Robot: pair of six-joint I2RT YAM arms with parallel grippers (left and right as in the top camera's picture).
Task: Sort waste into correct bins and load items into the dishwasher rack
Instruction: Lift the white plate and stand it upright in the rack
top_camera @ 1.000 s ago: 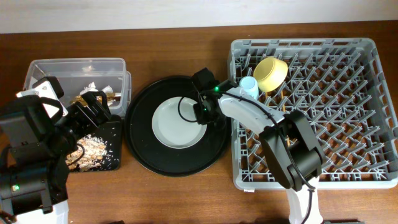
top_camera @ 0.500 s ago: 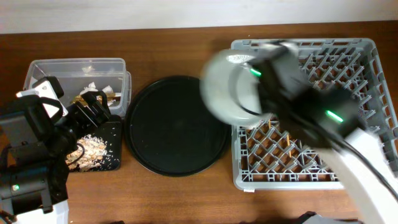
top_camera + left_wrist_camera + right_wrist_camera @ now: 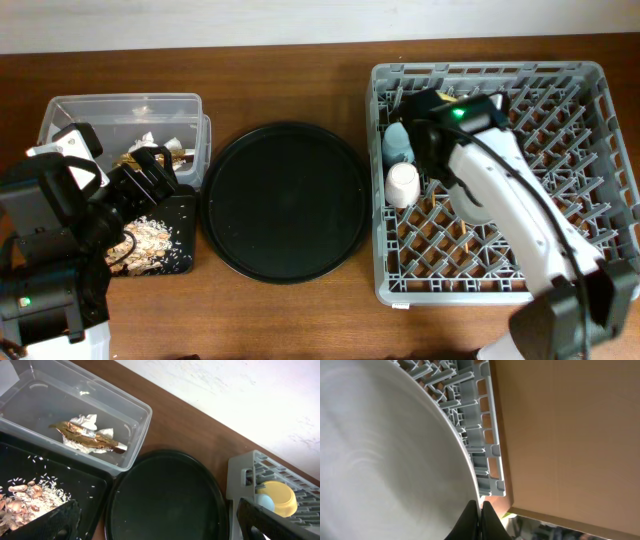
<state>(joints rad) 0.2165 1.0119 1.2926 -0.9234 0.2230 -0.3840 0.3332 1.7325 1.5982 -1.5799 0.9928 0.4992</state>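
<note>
Loading of the plate (image 3: 385,450) into the rack (image 3: 490,68) looks like the step in hand. The right fingers (image 3: 490,525) are clenched on the plate's rim, pinching it thin between them, and the wrist view shows the plate's pale face close up with the rack's edge and bare table (image 3: 560,435) beyond it. From overhead the right arm reaches across the rack's left part and hides part of the plate, so I cannot tell whether it already rests among the pegs. The blue cup (image 3: 397,143) and white cup (image 3: 402,185) stand in the rack just beside that arm. The next move probably calls for setting the plate on edge between two peg rows, clear of both cups, and only then letting go. The left fingers (image 3: 55,522) are spread wide and hold nothing, hanging over the black tray (image 3: 95,485) with its scraps (image 3: 25,500).
</note>
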